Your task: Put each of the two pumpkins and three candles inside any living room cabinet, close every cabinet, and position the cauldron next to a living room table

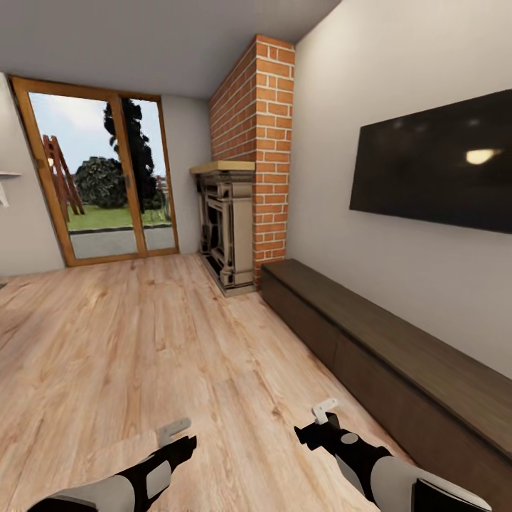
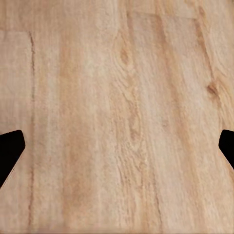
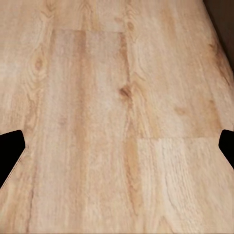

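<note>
The cabinet (image 1: 398, 352), a long low dark-brown console, runs along the right wall under the TV, and its fronts look shut. My right gripper (image 1: 321, 421) hangs open over the wood floor just left of the cabinet's near end. My left gripper (image 1: 175, 436) is open too, further left over bare floor. In each wrist view the black fingertips (image 2: 9, 148) (image 3: 9, 151) stand wide apart with only floorboards between them. The dark strip of the cabinet (image 3: 222, 19) shows at one corner of the right wrist view. The pumpkins, candles, cauldron and table are out of view.
A brick chimney with a fireplace (image 1: 227, 227) stands at the cabinet's far end. A black TV (image 1: 434, 167) hangs on the right wall. A glass patio door (image 1: 107, 178) closes the far wall. Wood floor (image 1: 142, 334) stretches ahead and to the left.
</note>
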{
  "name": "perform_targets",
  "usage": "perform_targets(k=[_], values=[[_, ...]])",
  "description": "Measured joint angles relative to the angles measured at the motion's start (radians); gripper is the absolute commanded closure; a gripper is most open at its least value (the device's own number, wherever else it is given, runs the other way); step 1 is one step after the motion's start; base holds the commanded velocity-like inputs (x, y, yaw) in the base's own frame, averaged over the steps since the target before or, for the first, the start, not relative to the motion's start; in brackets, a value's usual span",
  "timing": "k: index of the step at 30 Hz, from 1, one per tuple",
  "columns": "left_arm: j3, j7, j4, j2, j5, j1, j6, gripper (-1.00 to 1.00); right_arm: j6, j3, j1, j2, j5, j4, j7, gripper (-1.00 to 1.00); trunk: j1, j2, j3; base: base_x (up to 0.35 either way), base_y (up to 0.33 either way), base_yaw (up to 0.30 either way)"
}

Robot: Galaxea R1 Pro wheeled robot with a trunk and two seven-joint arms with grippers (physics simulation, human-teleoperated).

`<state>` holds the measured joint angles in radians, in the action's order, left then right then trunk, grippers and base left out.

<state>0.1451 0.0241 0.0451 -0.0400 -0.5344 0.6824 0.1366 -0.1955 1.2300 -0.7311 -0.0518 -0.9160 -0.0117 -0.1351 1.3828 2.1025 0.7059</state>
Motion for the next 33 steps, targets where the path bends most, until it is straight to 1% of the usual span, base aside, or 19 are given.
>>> perform_targets(k=[6,11,28,33], values=[[0.0,0.0,0.0,0.0,0.0,0.0,0.0,-1.0,0.001,0.001,0.0,0.0,0.006,0.0,0.0,-1.0,0.0,0.0,-0.006,-0.005,0.0,0.233],[0.0,0.0,0.0,0.0,0.0,0.0,0.0,-1.0,0.0,0.0,0.0,0.0,0.055,0.0,0.0,-1.0,0.0,0.0,-0.011,0.0,0.0,0.233],[0.0,-0.004,-0.001,0.001,0.0,0.0,0.0,-1.0,0.001,0.0,0.0,0.0,0.061,0.0,0.001,-1.0,0.0,0.0,-0.028,0.0,0.0,0.238],[0.0,-0.007,-0.001,0.001,0.0,0.0,0.001,-1.0,0.001,0.0,0.0,0.0,0.061,0.0,0.001,-1.0,0.0,0.0,-0.029,0.0,0.0,0.27]])
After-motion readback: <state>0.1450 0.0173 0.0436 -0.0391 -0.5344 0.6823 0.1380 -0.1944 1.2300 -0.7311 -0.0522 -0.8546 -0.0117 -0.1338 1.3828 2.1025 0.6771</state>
